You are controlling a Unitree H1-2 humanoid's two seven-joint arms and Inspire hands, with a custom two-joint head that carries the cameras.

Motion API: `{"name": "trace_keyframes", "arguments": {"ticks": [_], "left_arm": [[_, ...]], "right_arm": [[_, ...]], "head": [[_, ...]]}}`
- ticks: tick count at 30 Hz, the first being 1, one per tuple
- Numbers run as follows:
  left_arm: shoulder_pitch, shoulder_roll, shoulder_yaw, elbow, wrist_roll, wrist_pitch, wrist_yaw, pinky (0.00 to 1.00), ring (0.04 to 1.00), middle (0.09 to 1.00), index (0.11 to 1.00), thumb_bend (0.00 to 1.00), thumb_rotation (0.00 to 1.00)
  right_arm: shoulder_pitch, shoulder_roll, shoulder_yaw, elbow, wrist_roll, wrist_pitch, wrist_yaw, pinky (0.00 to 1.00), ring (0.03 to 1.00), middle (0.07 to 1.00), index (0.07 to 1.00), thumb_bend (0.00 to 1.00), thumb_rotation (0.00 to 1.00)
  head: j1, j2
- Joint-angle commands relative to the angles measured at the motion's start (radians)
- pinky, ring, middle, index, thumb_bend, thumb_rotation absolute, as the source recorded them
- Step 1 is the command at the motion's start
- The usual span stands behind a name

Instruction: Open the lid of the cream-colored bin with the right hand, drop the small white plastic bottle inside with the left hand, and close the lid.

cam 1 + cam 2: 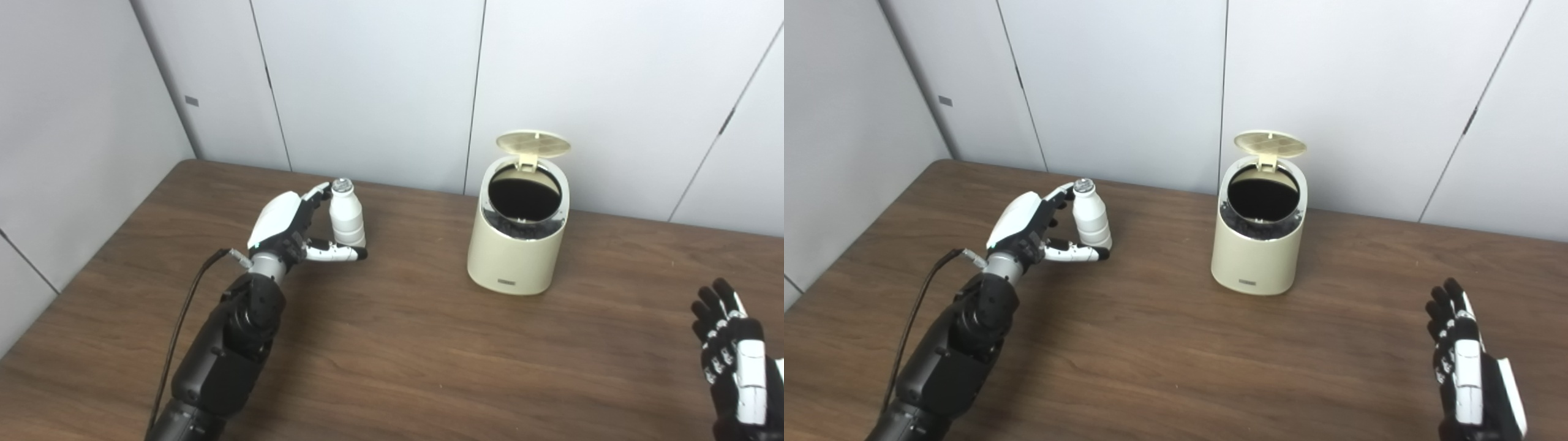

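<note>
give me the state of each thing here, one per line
bin lid: flipped up, open
cream-colored bin: upright, dark opening exposed
small white plastic bottle: upright, capped, between the left robot hand's open fingers
left robot hand: partly open around the bottle
right robot hand: open, empty

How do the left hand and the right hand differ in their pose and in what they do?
The left hand is around the small white bottle, far left of the cream-colored bin; the right hand holds nothing and is near the bottom right corner. The left hand's fingers curl beside the bottle; the right hand's fingers are straight, apart, pointing up. Both hands are black and white, and neither touches the bin, whose lid stands open.
</note>
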Motion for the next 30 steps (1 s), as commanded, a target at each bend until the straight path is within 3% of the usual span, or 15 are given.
{"name": "trace_keyframes", "arguments": {"ticks": [1,6,14,22,26,30], "left_arm": [[-0.061,0.014,0.012,0.006,0.002,-0.016,0.035,0.74,0.860,0.874,0.906,1.00,0.33],[-0.082,0.010,0.013,0.031,0.009,0.000,0.046,0.77,0.864,0.858,0.896,1.00,0.30],[-0.100,0.003,0.011,0.044,0.011,0.004,0.073,0.68,0.772,0.788,0.837,0.96,0.25],[-0.102,-0.001,-0.001,0.043,0.007,0.015,0.069,0.63,0.716,0.724,0.798,0.94,0.23],[-0.103,-0.008,0.007,0.053,-0.019,0.000,0.070,0.52,0.614,0.672,0.768,0.92,0.22],[-0.104,-0.013,0.009,0.057,-0.042,0.002,0.068,0.50,0.582,0.647,0.748,0.89,0.20]], "right_arm": [[-0.018,-0.005,0.001,-0.029,0.001,-0.012,0.003,1.00,0.970,0.967,0.988,0.61,0.99],[-0.017,0.001,0.004,-0.024,-0.008,-0.013,-0.005,1.00,0.970,0.965,0.989,0.60,0.98],[-0.015,-0.006,0.002,0.007,0.002,-0.043,0.005,1.00,0.991,0.971,0.990,0.58,0.97],[-0.005,-0.015,0.002,0.004,0.001,-0.040,0.013,1.00,0.980,0.965,0.985,0.63,0.96],[-0.005,-0.015,0.003,0.006,-0.006,-0.043,0.012,1.00,0.973,0.956,0.977,0.64,0.95],[-0.005,-0.016,0.004,0.007,-0.014,-0.043,0.011,1.00,0.967,0.951,0.980,0.63,0.96]], "head": [[0.001,0.001],[-0.022,0.006],[-0.024,0.010],[-0.027,0.015],[-0.028,0.014],[-0.028,0.014]]}}
